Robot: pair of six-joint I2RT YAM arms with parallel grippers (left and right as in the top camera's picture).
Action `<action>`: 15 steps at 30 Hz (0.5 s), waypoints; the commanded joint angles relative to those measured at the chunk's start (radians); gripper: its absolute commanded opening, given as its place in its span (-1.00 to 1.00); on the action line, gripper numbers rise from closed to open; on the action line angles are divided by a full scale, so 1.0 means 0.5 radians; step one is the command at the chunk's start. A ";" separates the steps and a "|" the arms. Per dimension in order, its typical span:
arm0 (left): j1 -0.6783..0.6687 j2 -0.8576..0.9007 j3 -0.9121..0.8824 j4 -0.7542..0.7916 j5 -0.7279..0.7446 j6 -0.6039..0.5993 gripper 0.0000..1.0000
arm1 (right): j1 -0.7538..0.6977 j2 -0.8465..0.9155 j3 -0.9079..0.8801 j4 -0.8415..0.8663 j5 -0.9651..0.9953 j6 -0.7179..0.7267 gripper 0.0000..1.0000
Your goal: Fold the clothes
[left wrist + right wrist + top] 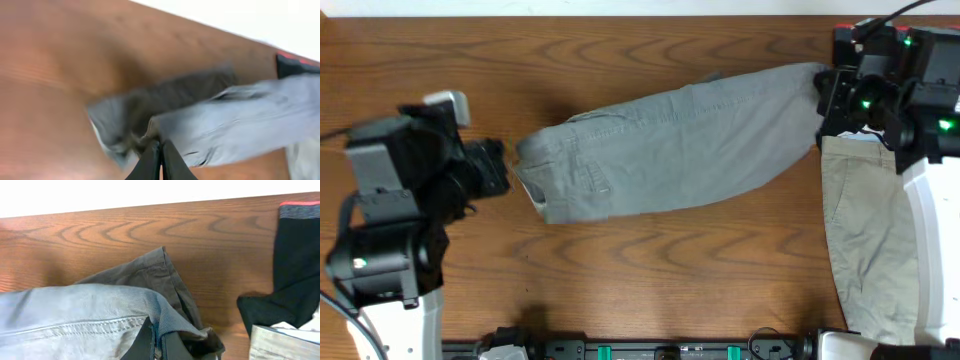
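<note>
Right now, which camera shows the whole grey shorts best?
The overhead view: the grey shorts are almost wholly in sight, held up above the table. The left wrist view shows them blurred; the right wrist view shows only one end, close up.

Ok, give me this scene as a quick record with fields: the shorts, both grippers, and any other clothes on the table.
item: grey shorts, held up lengthwise above the table
left gripper: shut on the waistband end
right gripper: shut on the opposite end
other clothes: beige trousers partly under the right arm; black garment with a red edge near the right gripper
</note>
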 commanded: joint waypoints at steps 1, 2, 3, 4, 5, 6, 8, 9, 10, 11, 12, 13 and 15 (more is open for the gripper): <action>0.008 0.047 0.224 -0.039 -0.099 0.116 -0.88 | -0.021 -0.087 0.001 0.006 -0.001 -0.050 -0.97; 0.008 0.056 0.266 -0.055 -0.099 0.122 -0.88 | -0.021 -0.108 0.001 0.007 0.000 -0.050 -0.98; 0.008 0.064 0.304 -0.075 -0.100 0.139 -0.88 | -0.021 -0.123 0.001 0.007 -0.002 -0.049 -0.97; 0.008 0.066 0.333 -0.093 -0.100 0.149 -0.88 | -0.021 -0.137 0.001 0.005 -0.002 -0.049 -0.97; 0.008 0.066 0.346 -0.110 -0.100 0.154 -0.88 | -0.021 -0.149 0.001 -0.001 -0.002 -0.049 -0.97; 0.008 0.066 0.346 -0.127 -0.099 0.153 -0.88 | -0.021 -0.150 0.001 -0.005 -0.008 -0.049 -0.97; 0.005 0.079 0.345 -0.214 -0.094 0.153 -0.88 | -0.018 -0.149 0.001 -0.027 -0.015 -0.049 -0.98; 0.002 0.099 0.344 -0.291 -0.092 0.153 -0.89 | -0.013 -0.146 0.001 -0.037 -0.014 -0.049 -0.98; 0.002 0.134 0.332 -0.381 -0.091 0.153 -0.88 | -0.011 -0.142 0.001 -0.050 -0.016 -0.049 -0.97; 0.002 0.167 0.314 -0.441 -0.089 0.153 -0.88 | -0.011 -0.140 0.001 -0.063 -0.015 -0.049 -0.97; 0.002 0.207 0.285 -0.487 -0.065 0.153 -0.85 | -0.011 -0.136 0.001 -0.071 -0.015 -0.049 -0.98; 0.002 0.258 0.241 -0.508 0.002 0.153 -0.80 | -0.011 -0.134 0.001 -0.078 -0.014 -0.050 -0.97; 0.002 0.368 0.146 -0.484 0.198 0.172 -0.72 | -0.011 -0.130 0.001 -0.085 -0.014 -0.052 -0.97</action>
